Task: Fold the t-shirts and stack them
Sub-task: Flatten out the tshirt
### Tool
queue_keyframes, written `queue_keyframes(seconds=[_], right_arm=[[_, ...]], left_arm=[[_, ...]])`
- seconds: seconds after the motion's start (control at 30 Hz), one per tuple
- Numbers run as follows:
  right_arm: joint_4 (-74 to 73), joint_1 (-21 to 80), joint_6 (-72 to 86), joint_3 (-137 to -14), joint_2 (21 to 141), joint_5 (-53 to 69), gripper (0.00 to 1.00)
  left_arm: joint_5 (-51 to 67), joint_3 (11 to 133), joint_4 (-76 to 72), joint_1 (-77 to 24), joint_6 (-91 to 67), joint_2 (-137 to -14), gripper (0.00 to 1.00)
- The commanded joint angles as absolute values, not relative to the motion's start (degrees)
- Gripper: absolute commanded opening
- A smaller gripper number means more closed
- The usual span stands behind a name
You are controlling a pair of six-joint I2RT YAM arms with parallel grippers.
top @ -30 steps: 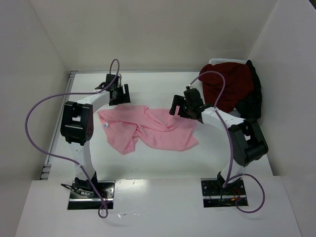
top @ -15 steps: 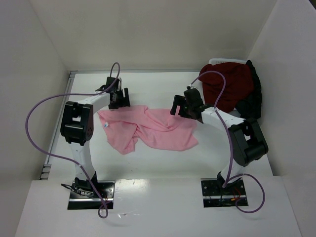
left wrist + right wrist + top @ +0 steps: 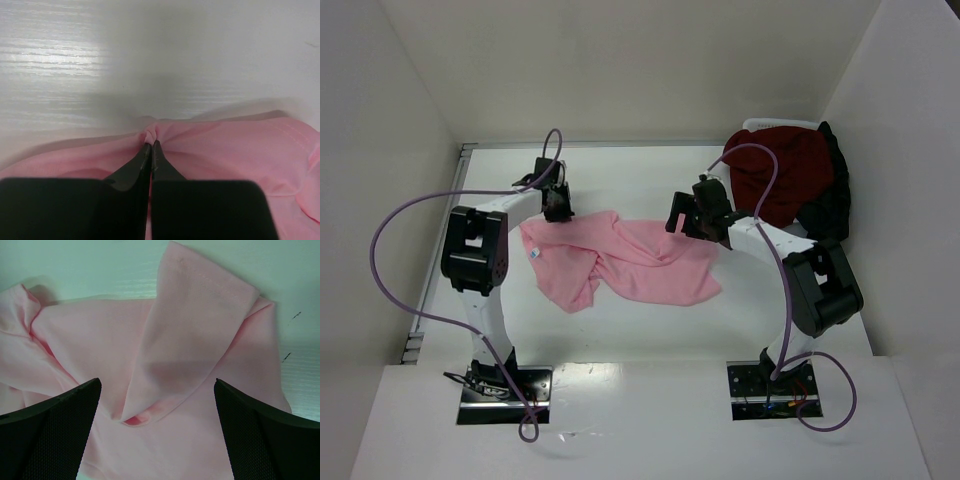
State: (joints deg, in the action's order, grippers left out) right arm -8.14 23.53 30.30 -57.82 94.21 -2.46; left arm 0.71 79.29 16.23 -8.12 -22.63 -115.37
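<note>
Left arm (image 3: pixel 475 250) reaches out from its base, elbow hiked up, forearm angled in toward the far middle. I've got the left gripper (image 3: pixel 151 145) down low, jaws pressed tight together, with a small pucker of the pink t-shirt (image 3: pixel 225 145) nipped at the very tips. Right arm (image 3: pixel 820 285) mirrors it, elbow out to the side, forearm pointing inward. Right gripper (image 3: pixel 156 390) hovers face-down, fingers (image 3: pixel 55 425) spread wide, gripping nothing.

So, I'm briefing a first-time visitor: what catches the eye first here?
The crumpled pink t-shirt sprawls across the middle. The left gripper is pinched shut on its far edge, and the right gripper hangs open over its other end. A dark red t-shirt heap sits in the far right corner.
</note>
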Motion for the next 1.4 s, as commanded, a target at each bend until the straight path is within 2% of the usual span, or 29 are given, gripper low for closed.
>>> queue_keyframes(seconds=[0.0,0.33,0.63,0.93,1.23,1.37], right_arm=[[-6.9,22.7,31.0,-58.0,92.9,-4.1,0.99],[-6.8,18.5,34.1,-55.1,92.4,-5.5,0.99],[-4.7,17.8,35.2,-57.1,94.7,-4.2,0.99],[-4.0,17.8,34.1,-63.4,101.2,-4.7,0.87],[-6.8,17.8,29.7,-73.6,109.0,-9.2,0.83],[-7.4,17.8,29.1,-74.9,111.5,-8.4,0.73]], left_arm=[[3.1,79.0,17.0,-7.4,-22.6,-109.4,0.00],[-0.3,80.6,20.3,-6.9,-20.7,-94.0,0.00],[-0.8,76.5,20.3,-6.9,-21.3,-89.0,0.00],[-1.6,73.7,21.0,-5.7,-20.7,-82.9,0.00],[-0.2,73.7,21.5,-5.7,-20.7,-83.5,0.00],[0.4,73.7,21.5,-5.7,-20.2,-84.0,0.00]])
